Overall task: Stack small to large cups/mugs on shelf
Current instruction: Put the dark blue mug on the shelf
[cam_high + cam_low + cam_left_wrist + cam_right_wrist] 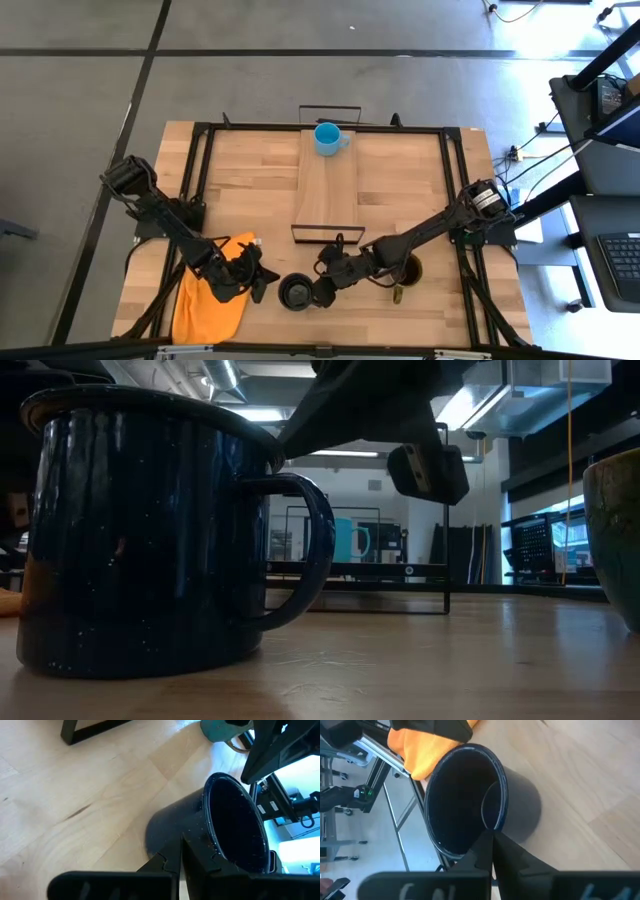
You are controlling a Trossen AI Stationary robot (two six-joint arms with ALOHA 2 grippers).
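Black mug (296,291), rigid slick enamel near worktop front edge: best grasped at rim; right gripper (322,291) fingers together beside it, left gripper (262,287) closed.

Black mug (296,291) upright, blue cup (327,138) apparently on shelf (326,190)

**What we cannot make out**

Beside the right gripper (322,292), its arm covers part of the olive-yellow cup (409,270). In the low view, this cup (615,535) is cut by the picture's edge. Behind the left gripper (262,288), its arm overlaps the orange cloth (205,310).
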